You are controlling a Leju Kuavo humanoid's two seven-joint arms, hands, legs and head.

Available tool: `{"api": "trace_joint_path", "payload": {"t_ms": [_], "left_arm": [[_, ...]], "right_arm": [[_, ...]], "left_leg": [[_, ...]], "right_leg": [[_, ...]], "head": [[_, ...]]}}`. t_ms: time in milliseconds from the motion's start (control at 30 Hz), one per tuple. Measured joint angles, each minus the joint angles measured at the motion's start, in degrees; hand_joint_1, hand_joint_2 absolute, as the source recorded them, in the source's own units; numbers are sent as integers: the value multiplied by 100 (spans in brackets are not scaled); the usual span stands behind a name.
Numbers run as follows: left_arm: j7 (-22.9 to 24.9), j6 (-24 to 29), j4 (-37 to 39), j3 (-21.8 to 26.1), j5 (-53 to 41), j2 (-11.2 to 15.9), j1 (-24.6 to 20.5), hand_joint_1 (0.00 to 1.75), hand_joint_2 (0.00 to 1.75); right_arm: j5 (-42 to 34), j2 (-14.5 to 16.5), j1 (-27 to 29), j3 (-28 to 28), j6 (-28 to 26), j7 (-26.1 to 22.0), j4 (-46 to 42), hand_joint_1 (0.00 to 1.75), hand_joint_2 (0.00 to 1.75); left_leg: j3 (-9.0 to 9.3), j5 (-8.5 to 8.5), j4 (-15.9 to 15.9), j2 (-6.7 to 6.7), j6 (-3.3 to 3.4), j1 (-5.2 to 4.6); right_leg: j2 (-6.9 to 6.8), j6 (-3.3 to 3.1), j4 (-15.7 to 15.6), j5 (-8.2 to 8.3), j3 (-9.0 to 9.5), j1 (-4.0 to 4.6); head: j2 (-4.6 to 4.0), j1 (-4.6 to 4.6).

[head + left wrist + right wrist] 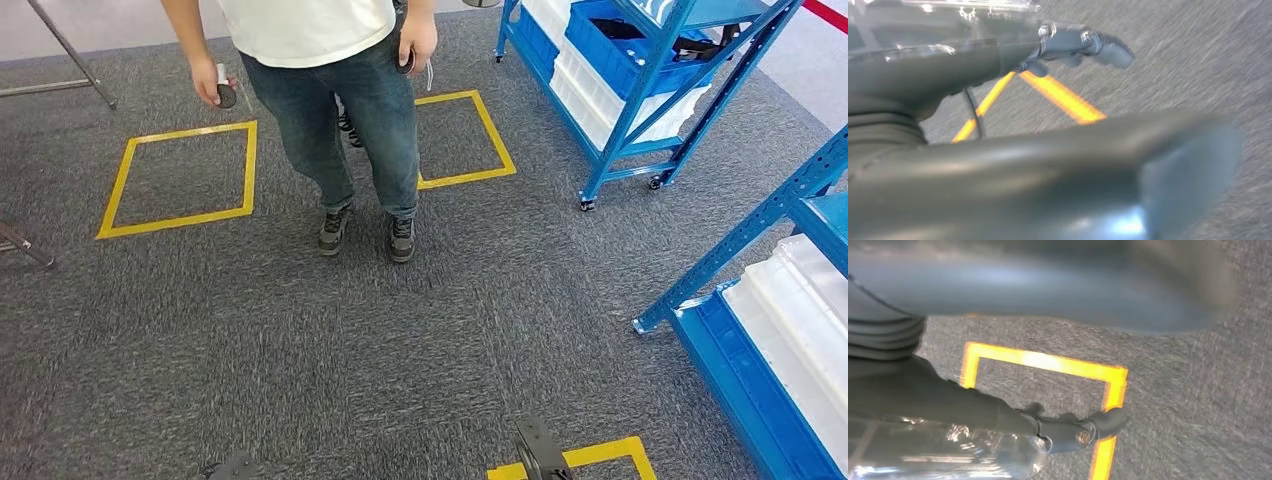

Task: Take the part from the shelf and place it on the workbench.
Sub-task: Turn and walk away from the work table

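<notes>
The part is somewhere you cannot make out from here; the blue shelf (pixel 693 95) that carries blue bins (pixel 610 45) and white trays (pixel 600 105) stands ahead to your right on the grey carpet (pixel 300 350). Your left hand (pixel 998 65) and right hand (pixel 998 410) are both released, fingers stretched out over yellow floor tape (pixel 1048 362), holding nothing. A person (pixel 330 100) stands in front of you.

One person (pixel 340 90), two blue shelf racks (pixel 640 90) (pixel 790 330), and three yellow tape squares (pixel 180 180) (pixel 465 140) (pixel 590 460) on the carpet.
</notes>
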Motion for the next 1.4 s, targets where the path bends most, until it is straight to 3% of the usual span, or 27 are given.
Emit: {"api": "trace_joint_path", "payload": {"t_ms": [33,100,133,167,233,267,333,367,433,500,567,600,633,667,700,767,800,867,933,967,1033,1100,1167,1200,1300,1333,1400], "left_arm": [[-37,40,-5,22,42,11,-6,0,0],[-126,131,-7,92,126,51,0,0,0],[-187,172,-8,130,174,71,4,0,0],[-267,207,-12,175,230,89,4,0,0],[-469,236,-22,261,365,115,-2,0,0],[-586,229,-24,311,444,125,-5,0,0],[-813,210,-22,418,611,135,2,0,0],[-923,217,-21,482,697,136,7,0,0],[-1150,265,-22,609,852,121,2,0,0],[-1390,285,-22,723,976,92,-7,0,0],[-1596,221,-21,833,1072,61,25,0,0],[-1667,178,-20,883,1104,41,46,0,0],[-1707,137,-17,925,1122,13,62,0,0],[-1712,99,-15,951,1122,-21,70,0,0],[-1684,47,-10,970,1105,-58,74,0,0],[-1533,-73,2,979,1034,-140,82,0,0],[-1420,-127,12,977,981,-180,92,0,0],[-1182,-190,30,973,870,-244,124,0,0],[-1010,-198,39,969,787,-307,146,0,0],[-959,-195,41,966,759,-342,149,0,0],[-875,-196,47,958,721,-391,161,0,87],[-790,-216,61,952,681,-407,198,0,175],[-702,-228,77,950,632,-409,229,0,175],[-664,-228,81,949,614,-409,233,0,175],[-590,-192,86,945,585,-406,232,0,175],[-581,-167,86,944,581,-405,231,0,175],[-579,-115,87,944,579,-405,238,0,175]], "right_arm": [[5,3,-6,-9,9,-10,0,0,0],[22,13,-15,-14,5,-9,1,0,0],[30,18,-10,-14,-1,-3,2,0,0],[34,20,-3,-15,-9,3,2,0,0],[35,20,4,-17,-23,2,2,0,0],[33,19,1,-22,-27,-11,1,0,0],[21,11,-7,-38,-39,-50,1,0,0],[13,4,-3,-48,-58,-70,1,0,0],[1,-19,23,-74,-126,-98,2,0,0],[3,-42,27,-97,-194,-112,2,0,0],[26,-63,-4,-105,-218,-121,2,0,0],[55,-74,-15,-107,-220,-122,2,0,0],[101,-86,-14,-107,-221,-120,2,0,0],[160,-98,-5,-104,-224,-115,2,0,0],[221,-113,3,-102,-227,-114,2,0,0],[322,-142,2,-96,-231,-143,2,0,0],[362,-151,-13,-93,-230,-176,2,0,0],[442,-168,-53,-86,-229,-254,1,0,0],[523,-196,-74,-73,-229,-311,0,0,0],[558,-211,-83,-61,-230,-336,-1,0,0],[630,-236,-136,-29,-235,-377,-2,0,0],[693,-250,-210,1,-256,-409,-5,0,0],[724,-262,-247,14,-285,-424,-7,0,0],[724,-272,-253,14,-294,-422,-7,0,0],[703,-317,-276,9,-303,-355,-7,0,0],[688,-337,-283,7,-307,-303,-7,0,0],[664,-377,-278,6,-312,-191,-7,0,0]], "left_leg": [[-141,-159,318,-136,-1,2],[-522,-447,1079,-273,2,-15],[-650,-468,1292,-294,6,-25],[-681,-374,1284,-306,12,-29],[-449,64,651,-400,21,-15],[-290,237,271,-539,23,-1],[-106,370,-174,-756,32,20],[-89,345,-213,-782,49,12],[-83,359,-244,-667,108,2],[-74,373,-271,-537,174,11],[-69,362,-278,-374,215,5],[-67,353,-277,-288,226,2],[-63,343,-277,-208,232,2],[-55,330,-277,-139,234,5],[-39,315,-277,-75,229,9],[14,272,-278,37,196,13],[38,248,-275,88,169,3],[79,215,-290,185,116,-26],[129,193,-322,247,68,-30],[141,159,-299,186,46,-22],[8,-53,53,-61,19,-4],[-373,-381,830,-254,21,-14],[-675,-458,1330,-296,25,-27],[-680,-328,1256,-300,30,-27],[-278,290,185,-342,42,-13],[-176,392,-79,-364,50,-10],[-145,406,-205,-391,64,-11]], "right_leg": [[52,-33,-4,-4,15,-10],[179,-71,-2,-17,39,-7],[252,-77,0,-21,52,-3],[329,-80,1,-25,68,-1],[480,-72,6,-39,107,-5],[550,-58,15,-49,116,1],[686,-13,30,-52,93,-2],[749,15,28,-42,72,-8],[786,73,22,-33,38,-31],[560,117,222,-167,-77,-20],[290,146,856,-486,-408,-18],[234,158,1235,-629,-609,-30],[202,171,1509,-693,-761,-43],[178,184,1576,-643,-810,-54],[148,194,1422,-495,-745,-65],[-27,205,676,-109,-370,-64],[-129,201,339,2,-201,-42],[-237,185,44,28,-61,0],[-149,135,16,20,-57,1],[-104,103,2,19,-40,-10],[-9,26,-21,17,1,-42],[93,-26,-21,1,24,-41],[190,-50,-19,-14,56,-33],[230,-53,-17,-24,79,-32],[321,0,0,-75,150,-33],[340,27,9,-90,155,-24],[357,25,46,-113,133,1]], "head": [[0,-33],[0,-100],[0,-119],[0,-132],[0,-143],[0,-149],[0,-158],[0,-158],[0,-156],[0,-116],[0,-61],[0,-45],[0,-37],[0,-27],[0,-13],[0,23],[0,50],[0,62],[0,26],[0,2],[0,-39],[0,-106],[0,-150],[0,-160],[0,-180],[0,-185],[0,-183]]}}
